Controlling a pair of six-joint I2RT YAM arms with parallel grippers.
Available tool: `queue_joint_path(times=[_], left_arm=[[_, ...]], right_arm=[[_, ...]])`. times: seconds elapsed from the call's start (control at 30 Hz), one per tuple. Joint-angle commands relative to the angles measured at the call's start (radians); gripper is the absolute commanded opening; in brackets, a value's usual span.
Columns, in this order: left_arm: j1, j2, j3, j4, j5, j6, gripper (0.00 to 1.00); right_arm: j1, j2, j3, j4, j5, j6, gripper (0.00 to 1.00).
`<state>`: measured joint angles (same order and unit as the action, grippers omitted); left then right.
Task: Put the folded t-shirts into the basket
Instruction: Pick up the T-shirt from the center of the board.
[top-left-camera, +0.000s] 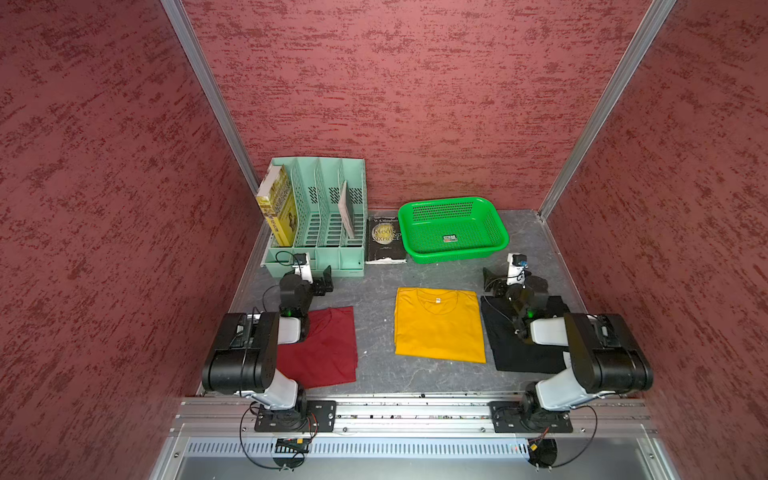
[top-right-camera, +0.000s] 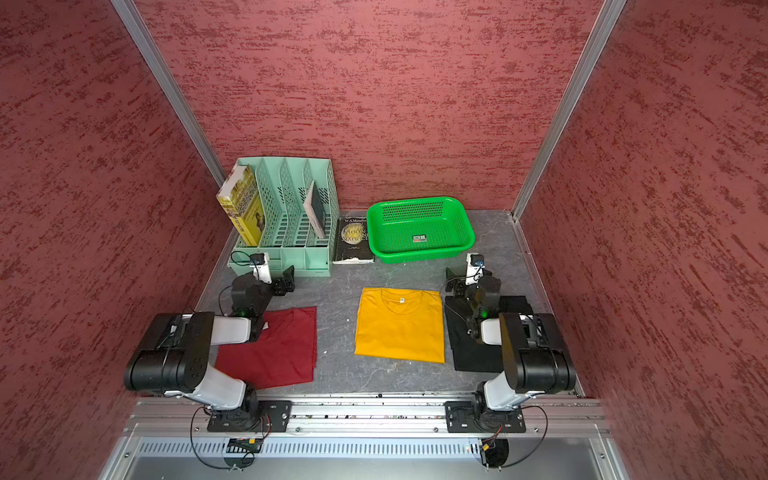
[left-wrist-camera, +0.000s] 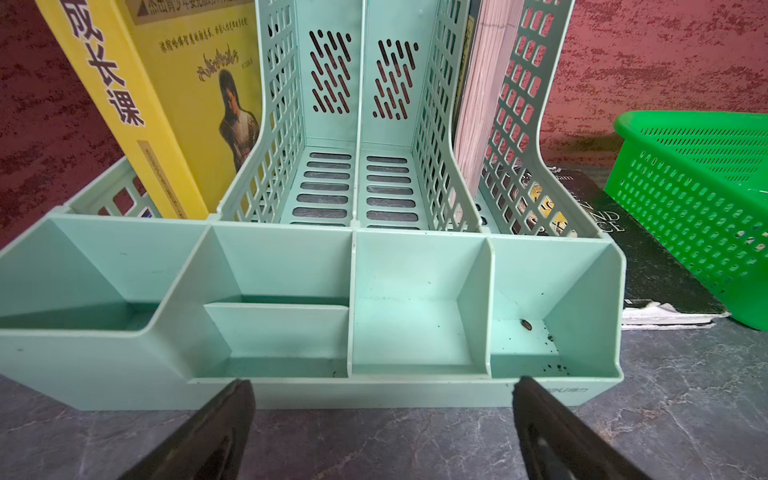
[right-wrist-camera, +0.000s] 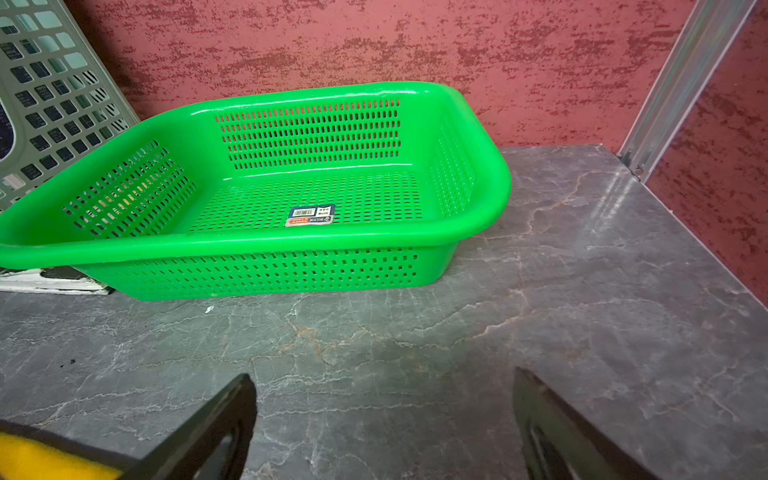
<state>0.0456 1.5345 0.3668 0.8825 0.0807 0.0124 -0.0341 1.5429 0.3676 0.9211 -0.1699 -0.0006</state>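
Three folded t-shirts lie flat on the grey table in both top views: a dark red one (top-left-camera: 328, 349) at the left, a mustard-yellow one (top-left-camera: 438, 326) in the middle and a black one (top-left-camera: 519, 353) at the right. My arms partly cover the red and black shirts. The bright-green basket (top-left-camera: 453, 257) stands empty at the back, behind the yellow shirt. My left gripper (left-wrist-camera: 382, 384) is open over bare table, behind the red shirt. My right gripper (right-wrist-camera: 384, 382) is open and empty, facing the basket (right-wrist-camera: 249, 245), with a yellow shirt corner (right-wrist-camera: 41, 461) beside it.
A mint-green file organizer (top-left-camera: 320, 216) stands at the back left, holding a yellow book (top-left-camera: 278, 208) and a thin one. It is close in front of my left gripper. A black book (top-left-camera: 384, 241) lies between organizer and basket. Red walls enclose three sides.
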Motion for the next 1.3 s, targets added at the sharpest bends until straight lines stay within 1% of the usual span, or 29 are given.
queue_joint_path(times=[0.0,0.13,0.57,0.67,0.73,0.83,0.9,0.93,0.97,1.0,1.07,1.1,1.13,1.17,1.23,1.27], left_arm=[[-0.003,-0.003,0.016,-0.001,0.0,-0.001,1.0],[-0.013,-0.004,0.015,0.001,-0.015,0.004,1.0],[0.0,-0.002,0.017,-0.001,0.008,-0.004,1.0],[-0.006,-0.003,0.015,0.001,-0.002,0.001,1.0],[-0.023,-0.004,0.01,0.01,-0.031,0.013,1.0],[-0.028,-0.058,0.002,-0.009,-0.048,0.011,1.0],[-0.03,-0.151,0.006,-0.096,-0.055,0.01,1.0],[-0.032,-0.225,0.017,-0.191,-0.055,0.006,1.0],[-0.034,-0.295,0.041,-0.296,-0.057,-0.025,1.0],[-0.034,-0.347,0.063,-0.375,-0.059,-0.078,1.0],[-0.034,-0.453,0.1,-0.525,-0.029,-0.195,1.0],[-0.034,-0.488,0.111,-0.582,-0.014,-0.277,1.0],[-0.035,-0.519,0.123,-0.651,-0.016,-0.364,1.0],[-0.034,-0.538,0.128,-0.702,-0.031,-0.477,1.0],[-0.022,-0.56,0.122,-0.747,-0.033,-0.622,1.0],[-0.007,-0.568,0.117,-0.756,0.006,-0.665,1.0]], right_arm=[[0.002,0.002,0.015,-0.003,0.018,-0.008,0.98],[0.002,0.004,0.018,-0.005,0.018,-0.007,0.99],[0.002,0.002,0.01,0.004,0.016,-0.006,0.98],[0.001,0.0,-0.023,0.054,0.032,-0.001,0.99],[0.001,-0.002,-0.056,0.11,0.076,0.014,0.99],[0.002,-0.044,-0.132,0.218,0.139,0.037,0.98],[0.0,-0.151,-0.17,0.219,0.157,0.04,0.98],[0.001,-0.235,-0.17,0.169,0.152,0.038,0.99],[0.002,-0.316,-0.153,0.088,0.136,0.034,0.98],[0.001,-0.379,-0.121,-0.036,0.112,0.041,0.98],[0.002,-0.502,-0.026,-0.287,0.07,0.083,0.98],[0.002,-0.549,0.033,-0.409,0.048,0.111,0.98],[0.001,-0.579,0.096,-0.537,0.027,0.145,0.98],[0.001,-0.596,0.16,-0.656,0.008,0.193,0.98],[0.001,-0.598,0.277,-0.881,0.007,0.329,0.98],[0.001,-0.587,0.315,-0.986,0.012,0.412,0.98]])
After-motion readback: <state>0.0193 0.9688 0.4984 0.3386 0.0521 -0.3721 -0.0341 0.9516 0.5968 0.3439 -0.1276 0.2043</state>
